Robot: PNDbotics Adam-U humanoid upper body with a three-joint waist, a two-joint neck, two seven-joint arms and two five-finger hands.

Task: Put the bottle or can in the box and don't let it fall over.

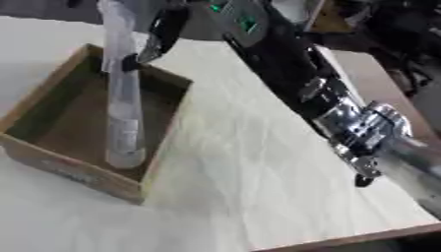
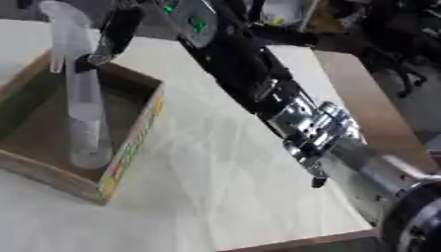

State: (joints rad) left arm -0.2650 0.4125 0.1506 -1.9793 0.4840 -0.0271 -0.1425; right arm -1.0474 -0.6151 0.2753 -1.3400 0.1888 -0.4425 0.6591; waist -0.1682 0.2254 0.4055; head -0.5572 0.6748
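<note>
Placing step: tall clear bottle (image 1: 123, 106) upright inside the shallow wooden box (image 1: 51, 162), base on or just above its floor. Right hand (image 1: 159, 34) open at the neck. Next: draw the hand away without tipping. Left hand unseen.

I am looking down at a pale, cream-coloured tabletop (image 1: 258, 172) with a brown wooden edge (image 1: 344, 241) running along its near side. Soft, even light is falling across it, without hard shadows. Beyond the far right side, grey floor (image 2: 422, 106) is showing, and dark, cluttered shapes (image 2: 388, 29) that I cannot make out are crowding the upper right corner.
</note>
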